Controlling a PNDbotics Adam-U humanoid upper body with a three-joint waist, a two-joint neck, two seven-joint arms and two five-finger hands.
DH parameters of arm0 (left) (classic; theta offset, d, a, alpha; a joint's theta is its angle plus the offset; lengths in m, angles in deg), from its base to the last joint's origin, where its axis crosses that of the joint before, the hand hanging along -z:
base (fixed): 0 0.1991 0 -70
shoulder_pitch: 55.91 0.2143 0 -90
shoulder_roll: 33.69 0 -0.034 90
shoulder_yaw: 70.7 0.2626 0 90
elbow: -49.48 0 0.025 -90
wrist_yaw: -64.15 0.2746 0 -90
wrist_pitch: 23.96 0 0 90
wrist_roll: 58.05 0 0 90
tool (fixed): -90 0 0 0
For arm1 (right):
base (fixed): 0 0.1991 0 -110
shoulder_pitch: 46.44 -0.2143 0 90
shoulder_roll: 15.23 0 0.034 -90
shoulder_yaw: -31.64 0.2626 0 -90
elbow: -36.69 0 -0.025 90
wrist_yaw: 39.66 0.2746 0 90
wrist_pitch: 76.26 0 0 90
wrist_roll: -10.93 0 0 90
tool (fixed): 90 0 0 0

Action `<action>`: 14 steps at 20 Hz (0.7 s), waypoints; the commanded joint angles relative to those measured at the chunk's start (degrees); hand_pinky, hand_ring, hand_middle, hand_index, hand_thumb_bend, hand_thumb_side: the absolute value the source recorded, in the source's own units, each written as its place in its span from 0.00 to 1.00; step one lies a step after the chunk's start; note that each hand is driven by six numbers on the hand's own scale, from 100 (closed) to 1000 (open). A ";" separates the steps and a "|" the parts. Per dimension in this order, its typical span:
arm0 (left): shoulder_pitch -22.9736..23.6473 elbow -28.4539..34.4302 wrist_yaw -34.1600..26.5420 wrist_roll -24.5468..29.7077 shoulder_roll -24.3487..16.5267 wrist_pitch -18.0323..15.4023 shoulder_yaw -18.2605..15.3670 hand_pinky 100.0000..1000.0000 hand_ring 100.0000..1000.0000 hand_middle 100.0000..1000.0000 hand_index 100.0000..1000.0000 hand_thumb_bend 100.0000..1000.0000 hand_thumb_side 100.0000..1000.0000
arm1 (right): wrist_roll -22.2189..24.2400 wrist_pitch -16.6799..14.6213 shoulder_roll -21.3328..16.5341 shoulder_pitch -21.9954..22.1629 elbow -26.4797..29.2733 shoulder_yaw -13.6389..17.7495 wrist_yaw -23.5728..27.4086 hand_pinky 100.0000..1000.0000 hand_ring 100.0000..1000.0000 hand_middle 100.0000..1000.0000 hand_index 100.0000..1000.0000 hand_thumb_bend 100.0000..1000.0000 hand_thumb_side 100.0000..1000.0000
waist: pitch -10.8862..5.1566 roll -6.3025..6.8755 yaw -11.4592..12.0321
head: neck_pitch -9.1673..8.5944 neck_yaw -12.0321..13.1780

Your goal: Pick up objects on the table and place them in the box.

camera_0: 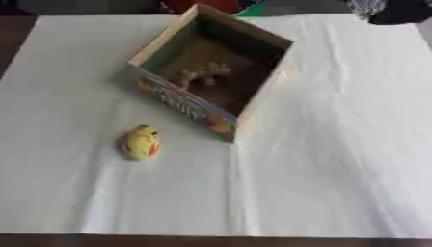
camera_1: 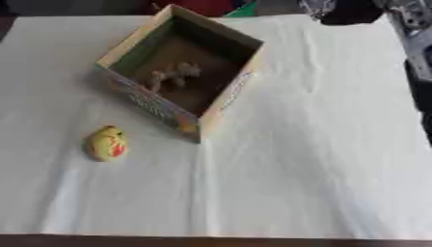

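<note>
Nearest the camera, a dark table edge (camera_0: 211, 241) runs along the bottom of both views, below a white cloth (camera_0: 320, 169) that covers the work surface. Creases run across the cloth; one long fold passes from the near edge up toward the box.

On the left half of the cloth lies a small yellow toy (camera_0: 141, 143), oval in outline, with a red-orange patch on its right side and a darker spot near its top. Its exact form cannot be made out. It lies on the cloth, near the box's closest corner but apart from it.

Beyond the toy stands an open cardboard box (camera_0: 187, 103), set askew so that one corner points toward the camera. Its near-left outer wall carries coloured print that cannot be read. Inside, on the brown floor, lies a tan figure (camera_0: 202, 75) with limb-like projections; its identity cannot be told. The near walls hide part of the floor.

At the right edge of the right eye view, a dark and grey part of the robot arm (camera_1: 413, 29) descends from the upper corner and is cut off by the frame. Only part of the right hand appears, at the top right of both views, so the state of the fingers cannot be told, and no hand touches the toy or the box.

Along the far edge, red, green and dark shapes are cut off and unidentifiable.
</note>
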 commanded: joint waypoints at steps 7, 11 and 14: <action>-0.34 0.96 4.36 -0.43 -6.44 1.23 -2.09 0.51 0.60 0.63 0.76 0.00 0.71 | -8.24 8.09 -1.56 10.79 14.17 2.31 8.52 0.73 1.00 0.68 0.82 0.00 0.84 | -1.36 0.70 -0.93 | 0.79 1.78; -0.42 0.96 7.58 1.41 -11.59 3.75 -2.54 0.48 0.57 0.62 0.80 0.00 0.69 | -11.48 10.12 -0.99 16.06 19.44 2.42 11.76 0.76 1.00 0.69 0.83 0.00 0.88 | -1.81 1.15 -1.36 | 0.95 1.94; -0.56 0.96 10.07 3.50 -15.64 5.75 -2.58 0.47 0.58 0.63 0.82 0.00 0.68 | -13.98 10.96 -0.35 20.12 23.50 2.85 14.25 0.77 1.00 0.69 0.82 0.00 0.89 | -2.02 1.41 -1.89 | 0.78 2.03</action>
